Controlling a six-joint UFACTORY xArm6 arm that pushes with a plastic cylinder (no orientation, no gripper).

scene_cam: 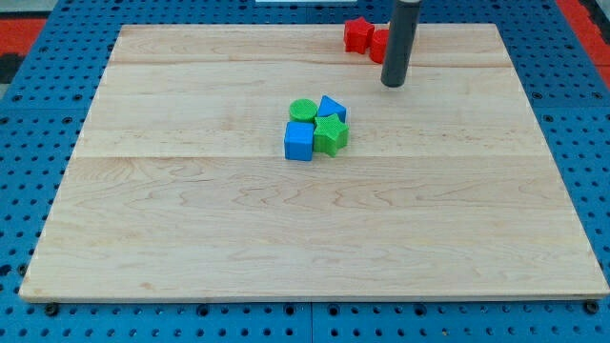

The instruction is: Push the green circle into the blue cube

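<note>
A: Starting at the view's left, what is on the desk?

B: The left part of the wooden desk carries no blocks that I need to name. The first things come near the middle: a tight cluster of four blocks.

A: Which ones?

B: The blue cube sits at the cluster's lower left. The green circle lies just above it toward the view's top, and the two look to be touching. To the right of the circle is a blue triangle-like block, and below that, beside the cube, a green star-shaped block. All four are packed against one another.

A: And farther right?

B: My tip stands up and to the right of the cluster, apart from it, nearest the blue triangle-like block but not touching any of the four. The dark rod rises from there out of the view's top.

A: Anything behind the rod?

B: Two red blocks near the desk's top edge. One red block shows just left of the rod; a second red block is partly hidden by the rod, but I can tell it is a cylinder.

A: What about the claw, spread or pressed together?

B: There is no claw here to judge; the arm ends in the plain rod only.
</note>
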